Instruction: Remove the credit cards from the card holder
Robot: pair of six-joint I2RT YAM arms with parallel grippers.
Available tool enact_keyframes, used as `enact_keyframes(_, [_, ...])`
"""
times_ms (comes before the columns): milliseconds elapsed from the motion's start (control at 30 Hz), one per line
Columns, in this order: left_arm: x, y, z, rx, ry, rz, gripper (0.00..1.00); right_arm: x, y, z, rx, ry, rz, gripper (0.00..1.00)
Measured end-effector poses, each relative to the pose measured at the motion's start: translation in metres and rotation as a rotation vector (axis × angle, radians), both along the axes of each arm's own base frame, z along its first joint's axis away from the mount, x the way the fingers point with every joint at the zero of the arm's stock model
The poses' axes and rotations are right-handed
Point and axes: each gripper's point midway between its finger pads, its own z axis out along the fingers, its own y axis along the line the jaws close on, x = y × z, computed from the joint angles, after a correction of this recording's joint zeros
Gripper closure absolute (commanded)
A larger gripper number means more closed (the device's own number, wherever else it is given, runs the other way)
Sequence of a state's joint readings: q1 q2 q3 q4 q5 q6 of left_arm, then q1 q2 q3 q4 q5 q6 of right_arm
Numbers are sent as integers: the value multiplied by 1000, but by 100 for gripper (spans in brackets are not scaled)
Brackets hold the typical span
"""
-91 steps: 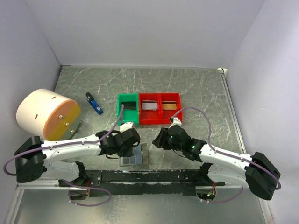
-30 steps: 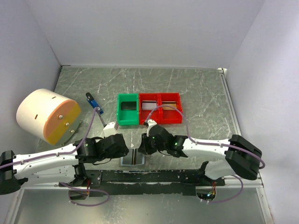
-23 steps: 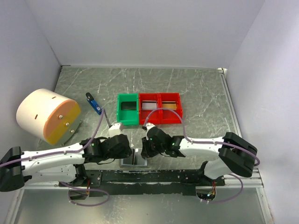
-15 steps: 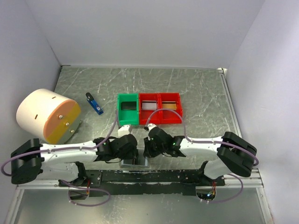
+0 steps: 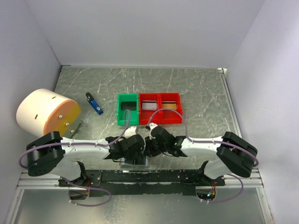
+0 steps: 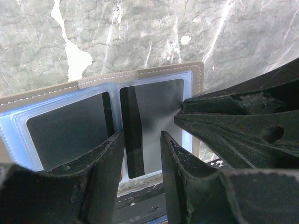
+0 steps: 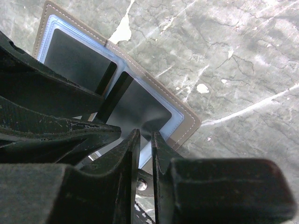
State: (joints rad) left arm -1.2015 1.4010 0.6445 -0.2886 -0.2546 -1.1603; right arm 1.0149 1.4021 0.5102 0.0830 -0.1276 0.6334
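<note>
As L gripper [image 6: 142, 140] hovers — card holder [image 6: 70, 121] just beneath | R gripper [image 7: 145, 135] at edge

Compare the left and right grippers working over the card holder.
On the left gripper the jaws stand clearly apart; on the right gripper they leave only a slit. The left gripper straddles a dark card near the fold of the card holder; the right gripper sits at its outer edge, away from the fold. Both hang low over the open card holder, tips close together.
</note>
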Motion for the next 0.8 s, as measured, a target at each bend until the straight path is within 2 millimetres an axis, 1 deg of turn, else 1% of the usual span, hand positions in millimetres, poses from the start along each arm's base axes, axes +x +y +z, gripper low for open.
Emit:
enact_keyframes(333, [0,1,-1,-4,-2,-1,61,0,0,0,12,8,4,83])
enact_keyframes(533, [-1,3,-1,-81,-19,16,63,-1,0,2,21,11,6,77])
enact_keyframes(700, [-1,-1,0,-146,-20,35,63,-2,1,11,47,12,-4,75])
enact_keyframes(800, [0,-2,0,-167,-16,40,64,-1,3,21,79,15,-24,73])
